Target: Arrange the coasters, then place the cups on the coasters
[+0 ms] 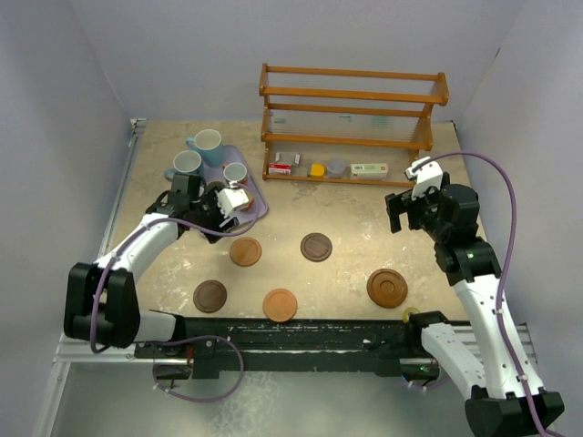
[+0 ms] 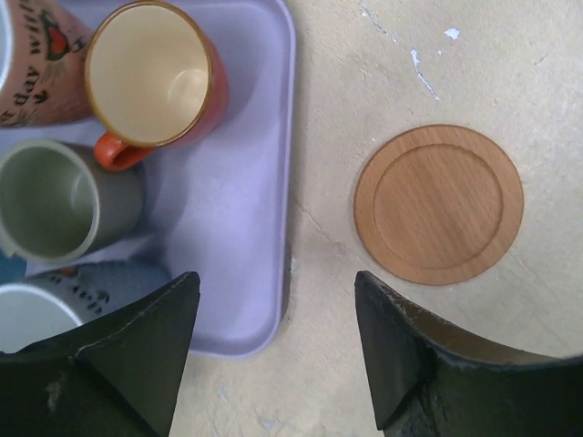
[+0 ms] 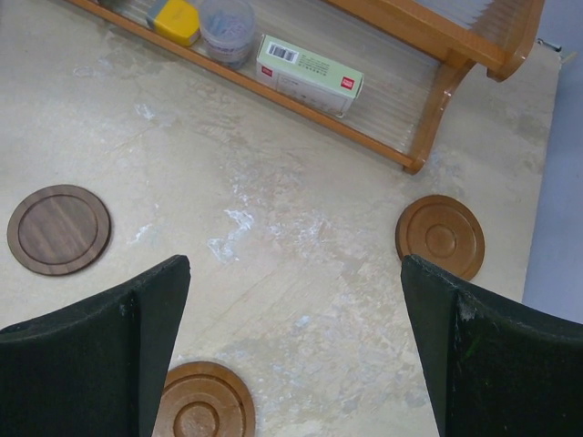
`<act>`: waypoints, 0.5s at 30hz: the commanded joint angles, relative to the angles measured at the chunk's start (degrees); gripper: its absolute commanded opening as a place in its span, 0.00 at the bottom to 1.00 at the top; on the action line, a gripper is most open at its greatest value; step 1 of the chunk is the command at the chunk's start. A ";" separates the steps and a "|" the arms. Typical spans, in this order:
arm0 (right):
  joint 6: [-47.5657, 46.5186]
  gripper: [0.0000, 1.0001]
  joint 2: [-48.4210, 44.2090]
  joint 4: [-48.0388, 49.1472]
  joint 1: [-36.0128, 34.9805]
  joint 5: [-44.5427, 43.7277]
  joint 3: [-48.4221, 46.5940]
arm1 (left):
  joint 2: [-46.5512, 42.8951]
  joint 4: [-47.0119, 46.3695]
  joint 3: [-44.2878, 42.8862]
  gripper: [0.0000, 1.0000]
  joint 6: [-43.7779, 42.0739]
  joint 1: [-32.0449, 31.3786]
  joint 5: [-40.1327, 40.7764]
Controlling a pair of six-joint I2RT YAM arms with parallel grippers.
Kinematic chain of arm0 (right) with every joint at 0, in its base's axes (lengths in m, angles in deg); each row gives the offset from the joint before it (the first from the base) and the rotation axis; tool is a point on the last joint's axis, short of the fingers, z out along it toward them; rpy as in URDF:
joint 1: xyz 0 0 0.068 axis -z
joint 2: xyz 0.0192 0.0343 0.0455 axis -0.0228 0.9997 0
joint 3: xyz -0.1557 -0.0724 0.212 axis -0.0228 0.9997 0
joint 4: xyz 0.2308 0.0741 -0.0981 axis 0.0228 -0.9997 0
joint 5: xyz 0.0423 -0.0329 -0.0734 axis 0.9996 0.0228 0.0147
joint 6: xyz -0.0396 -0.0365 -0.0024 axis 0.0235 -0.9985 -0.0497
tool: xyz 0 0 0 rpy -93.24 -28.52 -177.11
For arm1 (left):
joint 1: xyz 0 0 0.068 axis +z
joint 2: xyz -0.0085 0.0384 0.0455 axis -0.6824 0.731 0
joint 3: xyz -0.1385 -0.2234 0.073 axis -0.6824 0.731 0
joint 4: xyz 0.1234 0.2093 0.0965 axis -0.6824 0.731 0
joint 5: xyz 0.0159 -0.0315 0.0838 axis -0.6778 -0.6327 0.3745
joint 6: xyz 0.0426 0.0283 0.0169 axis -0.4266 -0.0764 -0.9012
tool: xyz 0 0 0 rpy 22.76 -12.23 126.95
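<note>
Over the tray (image 2: 246,182) edge the left gripper (image 2: 277,296) gapes empty, cups (image 2: 150,73) at ten o'clock. Likewise the right gripper (image 3: 296,273) stands wide, holding nothing.

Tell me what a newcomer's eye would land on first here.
The lavender tray crowded with mugs at the far left, the left gripper hovering open over its edge. Then the round wooden coasters scattered bare across the middle of the table, and the orange wooden rack along the back.

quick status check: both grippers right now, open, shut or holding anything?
Left gripper: open, nothing between its fingers, over the edge of the tray.
Right gripper: open wide, empty.
</note>
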 commanded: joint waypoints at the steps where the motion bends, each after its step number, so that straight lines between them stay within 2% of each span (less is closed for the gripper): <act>1: -0.69 1.00 -0.81 1.74 -0.38 1.76 0.36 | 5.08 1.46 -5.13 0.65 -9.08 -0.91 -2.82; 9: -0.80 1.00 -0.18 1.71 -0.37 2.11 0.82 | 16.84 10.86 -13.02 0.56 -20.64 -0.96 -2.43; 15: -1.15 1.00 0.11 1.69 -0.38 1.87 1.02 | 23.18 14.84 -16.92 0.49 -23.53 -1.00 -2.82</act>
